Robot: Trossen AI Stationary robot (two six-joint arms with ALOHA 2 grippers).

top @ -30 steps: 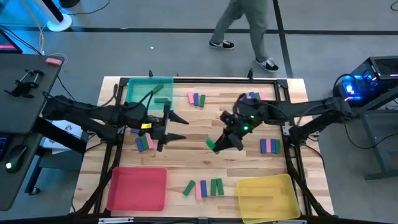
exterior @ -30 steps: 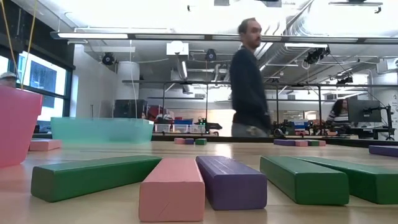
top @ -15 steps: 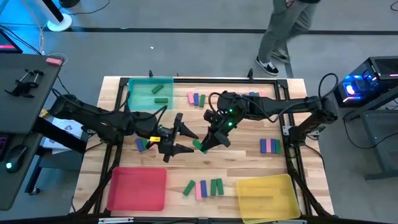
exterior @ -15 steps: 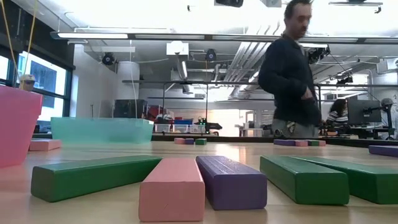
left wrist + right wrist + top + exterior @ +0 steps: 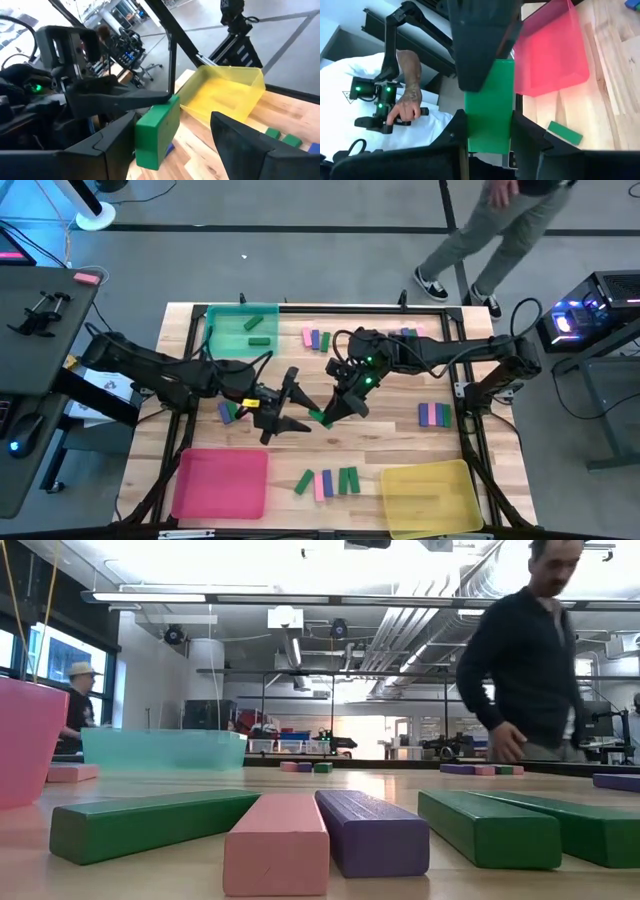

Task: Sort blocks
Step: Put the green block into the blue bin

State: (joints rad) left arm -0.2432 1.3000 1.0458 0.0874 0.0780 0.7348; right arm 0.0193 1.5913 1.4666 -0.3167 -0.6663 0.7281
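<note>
Handover, frame centre | your right gripper (image 5: 327, 416) is clamped on the green block (image 5: 321, 417), held above the table (image 5: 400, 395) | left gripper (image 5: 297, 408) spread wide around it | risk: release too early and it drops, or the grippers clash.

Hidden and cut-off parts of the block-sorting scene

The green block (image 5: 489, 107) is partly covered by dark fingers. The pink tray (image 5: 25, 740) is cut by the low view's edge. The walking person (image 5: 500, 230) is blurred and cropped at the high view's top.
</note>
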